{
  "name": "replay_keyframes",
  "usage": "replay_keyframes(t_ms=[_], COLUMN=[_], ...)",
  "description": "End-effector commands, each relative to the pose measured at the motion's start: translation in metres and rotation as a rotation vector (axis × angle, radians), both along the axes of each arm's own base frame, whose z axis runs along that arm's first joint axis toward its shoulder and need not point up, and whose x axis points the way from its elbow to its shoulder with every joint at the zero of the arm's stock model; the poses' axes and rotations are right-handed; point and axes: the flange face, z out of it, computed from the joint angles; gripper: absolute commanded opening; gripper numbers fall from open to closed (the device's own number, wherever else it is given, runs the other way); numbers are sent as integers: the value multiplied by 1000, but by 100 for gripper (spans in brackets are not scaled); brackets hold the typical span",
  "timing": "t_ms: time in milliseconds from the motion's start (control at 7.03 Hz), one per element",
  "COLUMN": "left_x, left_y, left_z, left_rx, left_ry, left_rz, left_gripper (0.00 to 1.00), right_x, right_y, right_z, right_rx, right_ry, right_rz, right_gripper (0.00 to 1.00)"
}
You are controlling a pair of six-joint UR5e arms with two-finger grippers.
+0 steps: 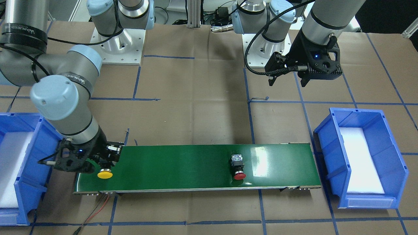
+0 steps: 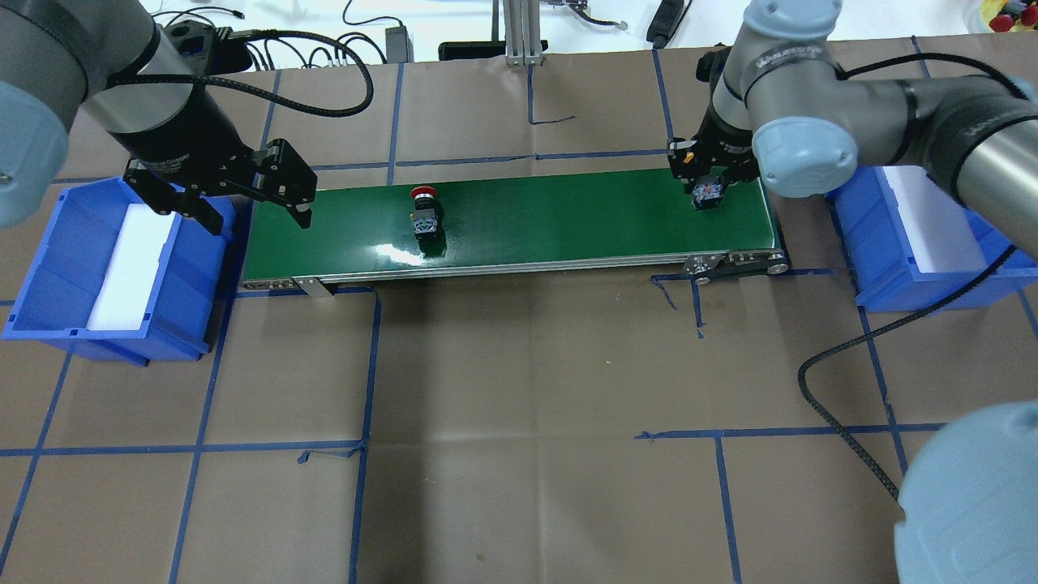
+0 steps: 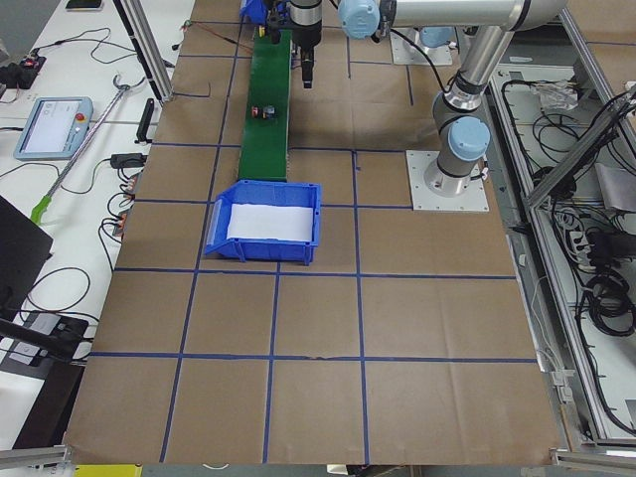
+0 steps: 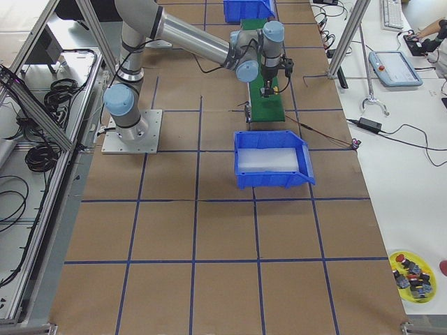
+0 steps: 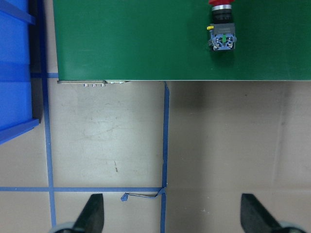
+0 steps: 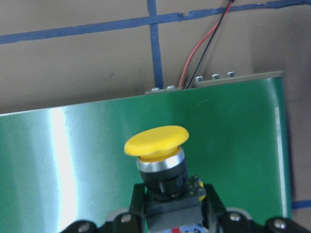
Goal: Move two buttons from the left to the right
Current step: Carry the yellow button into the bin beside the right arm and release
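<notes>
- Yellow button (image 6: pixel 156 141): clamped by its black body between the fingers of the right gripper (image 1: pixel 109 157), at the right end of the green conveyor belt (image 1: pixel 183 166). The cap points away from the robot. Whether it touches the belt I cannot tell.
- Red button (image 1: pixel 238 168): lies on its side on the belt, towards the left end, well apart from both grippers.
- Left gripper (image 2: pixel 259 219): jaws spread wide with nothing between them, raised near the belt's left end.
- Blue bins: one off each end of the belt, the right bin (image 2: pixel 892 268) and the left bin (image 2: pixel 49 268), each with a white pad inside.
- Table (image 2: pixel 519 405): covered in brown paper with a grid of blue tape.
</notes>
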Motion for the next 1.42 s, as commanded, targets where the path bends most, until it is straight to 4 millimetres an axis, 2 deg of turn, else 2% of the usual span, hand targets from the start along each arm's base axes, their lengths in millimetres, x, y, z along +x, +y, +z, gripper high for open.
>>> replay_keyframes(t_ms=[0, 142, 285, 427, 569, 854, 996, 1281], left_x=[-9, -8, -9, -9, -8, -2, -2, -3], left_y=[0, 1, 3, 4, 4, 2, 3, 1], left_z=[-1, 0, 0, 1, 3, 0, 1, 1], left_rx=[2, -1, -7, -10, -14, -8, -9, -9], left_ry=[-1, -3, -3, -3, -3, -59, -57, -51], left_rz=[-15, -17, -18, -18, -18, -27, -25, -22], left_gripper=[100, 100, 100, 100, 100, 100, 100, 100], right_x=[-96, -173, -243, -286, -297, -293, -289, -300], right_y=[-1, 0, 11, 19, 27, 51, 60, 70], right_z=[75, 82, 78, 66, 39, -23, -46, -71], right_rx=[-31, -11, -3, 12, 48, 18, -1, 30], right_ry=[29, 48, 59, 61, 41, 53, 65, 51], right_rz=[29, 59, 58, 67, 61, 22, 17, -3], right_gripper=[5, 5, 5, 4, 3, 2, 2, 3])
